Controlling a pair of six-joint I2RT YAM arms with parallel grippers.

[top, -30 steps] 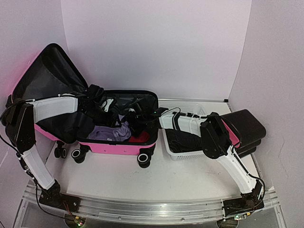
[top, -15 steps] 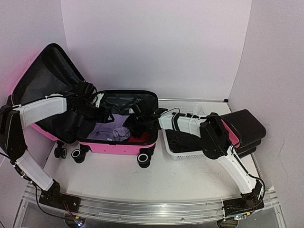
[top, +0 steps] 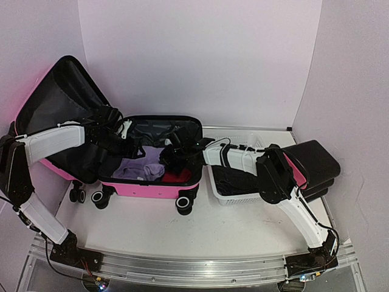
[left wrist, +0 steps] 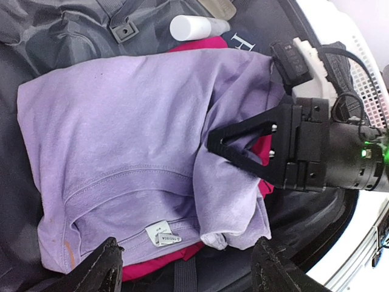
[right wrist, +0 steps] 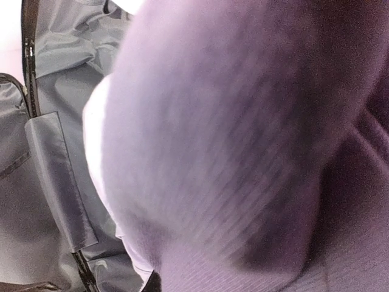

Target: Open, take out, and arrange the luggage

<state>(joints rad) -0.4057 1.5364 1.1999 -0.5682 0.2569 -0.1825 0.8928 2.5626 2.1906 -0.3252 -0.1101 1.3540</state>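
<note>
Top external: the luggage (top: 152, 184) is lying open on the table (top: 182, 225), with its lid (top: 58, 97) leaning back and the black lining showing. A white mesh basket (top: 234, 198) is sitting just beside the luggage, on the right arm's side.

Inside the luggage a purple shirt (left wrist: 115, 121) is lying over a magenta garment (left wrist: 200, 44), and a white bottle (left wrist: 196, 25) is lying near them.

The left claw (left wrist: 191, 271) is hovering over the shirt inside the luggage, fingers wide apart, holding nothing. The right claw (left wrist: 211, 141) is pressing into the shirt's folded edge near the luggage's middle. Fabric is covering its tips, so I cannot tell whether it is gripping.

Judgement: the take-out step is under way. To do it well, the claw should be pinching both layers at the fold and lifting straight up clear of the luggage rim, without dragging the magenta garment along.
</note>
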